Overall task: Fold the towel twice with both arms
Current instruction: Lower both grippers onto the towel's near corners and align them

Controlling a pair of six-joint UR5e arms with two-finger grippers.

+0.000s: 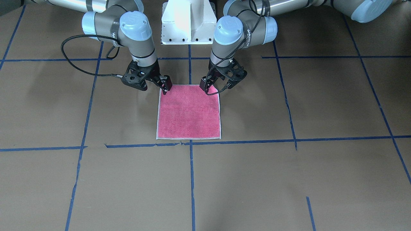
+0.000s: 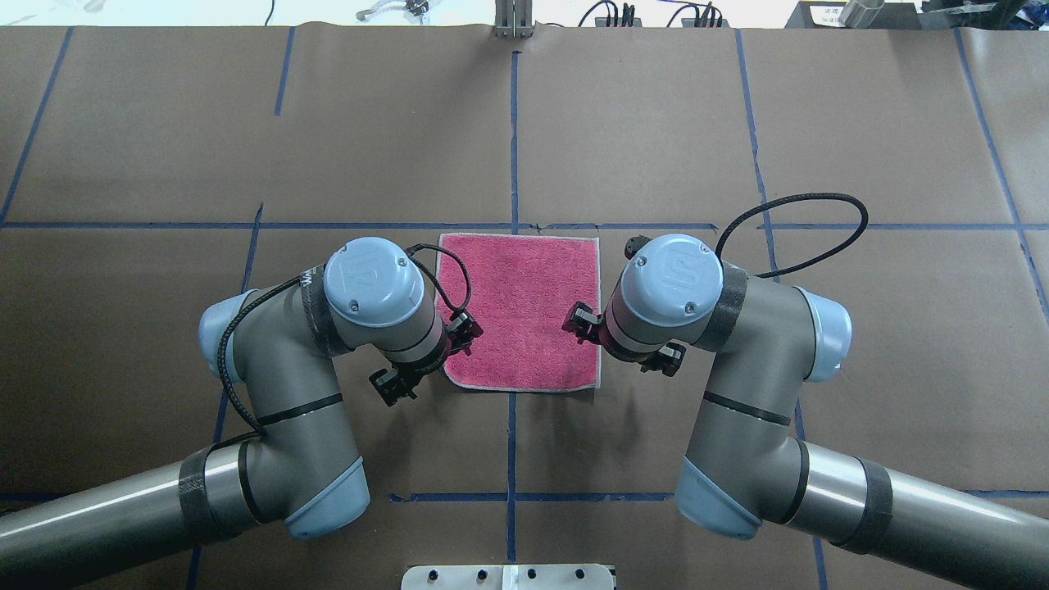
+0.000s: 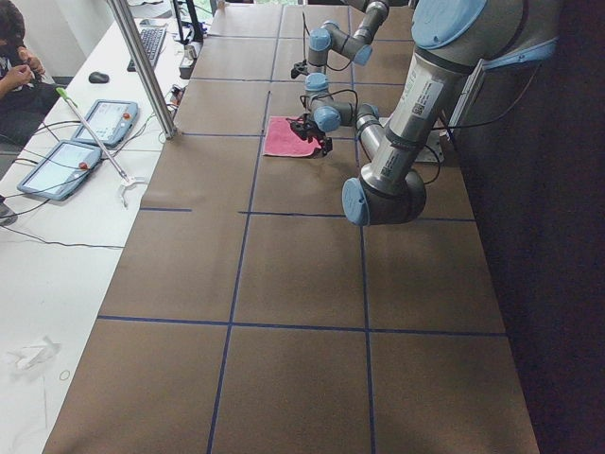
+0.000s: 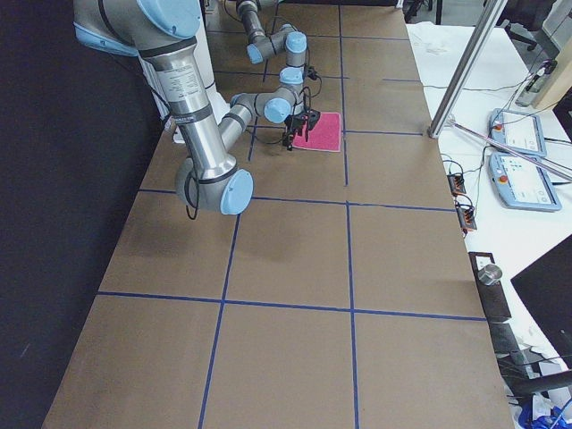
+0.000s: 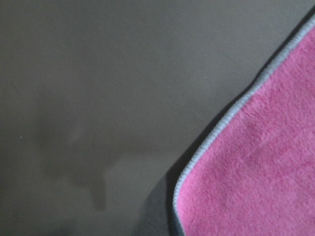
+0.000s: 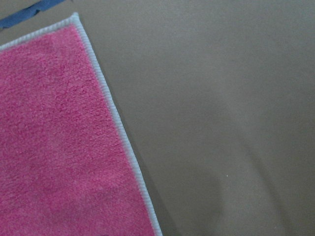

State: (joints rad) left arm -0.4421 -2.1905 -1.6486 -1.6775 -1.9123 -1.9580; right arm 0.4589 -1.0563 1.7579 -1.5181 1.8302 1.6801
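Note:
The towel (image 1: 188,112) lies flat and unfolded on the table, pink-red face up, with its whitish edge all round; it also shows in the overhead view (image 2: 520,311). My left gripper (image 1: 215,86) hangs low over the towel's near-robot corner on my left. Its jaws are open, one finger over the cloth and one outside it. My right gripper (image 1: 153,86) stands the same way, open, at the other near-robot corner. The wrist views show only the towel's edge (image 5: 256,182) (image 6: 54,137) and no fingers. Neither gripper holds anything.
The white pedestal (image 1: 188,22) stands between the arms behind the towel. Blue tape lines (image 1: 244,141) cross the brown table cover. In the left side view a metal post (image 3: 142,66) and tablets (image 3: 57,168) stand beyond the table's far edge.

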